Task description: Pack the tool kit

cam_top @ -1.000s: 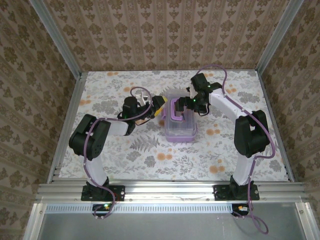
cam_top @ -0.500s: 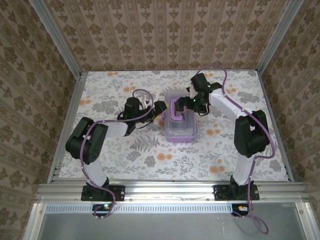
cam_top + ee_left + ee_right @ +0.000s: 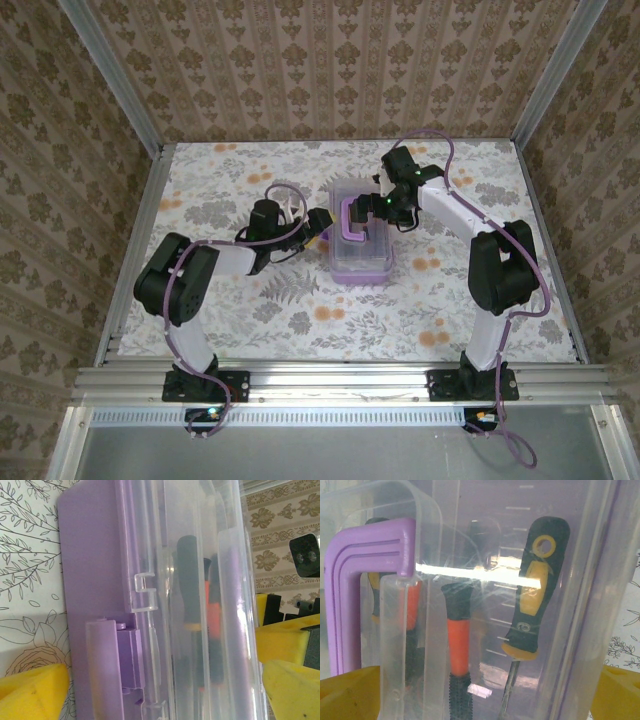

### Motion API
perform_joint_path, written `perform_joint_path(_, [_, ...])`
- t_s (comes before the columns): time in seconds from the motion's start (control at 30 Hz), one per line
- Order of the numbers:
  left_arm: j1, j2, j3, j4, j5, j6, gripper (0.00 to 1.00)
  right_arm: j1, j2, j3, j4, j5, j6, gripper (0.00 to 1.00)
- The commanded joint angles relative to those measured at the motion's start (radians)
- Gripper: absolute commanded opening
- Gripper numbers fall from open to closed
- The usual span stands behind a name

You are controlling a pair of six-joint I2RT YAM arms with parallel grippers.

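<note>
The tool kit [image 3: 360, 245], a purple box with a clear lid and a purple handle [image 3: 355, 595], stands shut in the middle of the table. Through the lid I see a black-yellow screwdriver [image 3: 532, 590] and an orange-black tool handle [image 3: 457, 630]. My left gripper [image 3: 318, 222] is at the box's left side, open, its yellow fingers [image 3: 30, 692] straddling the purple latch [image 3: 120, 660]. My right gripper [image 3: 385, 208] hovers over the lid near the handle, open, with its yellow pads [image 3: 620, 692] spread wide on either side.
The floral tablecloth [image 3: 300, 310] lies around the box. Metal rails [image 3: 130, 240] and patterned walls close in the table on three sides. Purple cables loop over both arms.
My left gripper has edged lower at the box's left side and its arm has shifted a little. The right arm and the box have stayed put.
</note>
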Motion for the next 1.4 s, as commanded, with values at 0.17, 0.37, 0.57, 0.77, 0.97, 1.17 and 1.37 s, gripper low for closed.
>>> perform_joint_path(0.17, [-0.004,-0.035,0.034,0.035,0.01,-0.016,1.0,0.01,0.023,0.018,-0.006,-0.028,-0.014,1.0])
perform_joint_path(0.37, [-0.003,-0.057,0.061,0.034,0.017,-0.026,1.0,0.011,0.021,0.017,-0.004,-0.03,-0.013,1.0])
perform_joint_path(0.57, [-0.004,-0.075,0.072,0.032,0.021,-0.03,1.0,0.011,0.022,0.013,-0.004,-0.031,-0.013,1.0])
perform_joint_path(0.77, [-0.004,-0.065,0.06,0.054,0.022,-0.04,1.0,0.01,0.022,0.009,-0.001,-0.034,-0.013,1.0])
perform_joint_path(0.97, [0.013,-0.061,0.022,0.073,0.019,-0.044,1.0,0.01,0.021,0.008,0.0,-0.036,-0.014,1.0])
perform_joint_path(1.17, [0.068,-0.075,-0.059,0.009,0.008,0.001,1.0,0.009,0.018,0.004,0.001,-0.037,-0.014,1.0])
perform_joint_path(1.37, [0.113,-0.039,-0.092,0.03,0.017,0.013,1.0,0.009,0.017,-0.001,0.002,-0.039,-0.015,1.0])
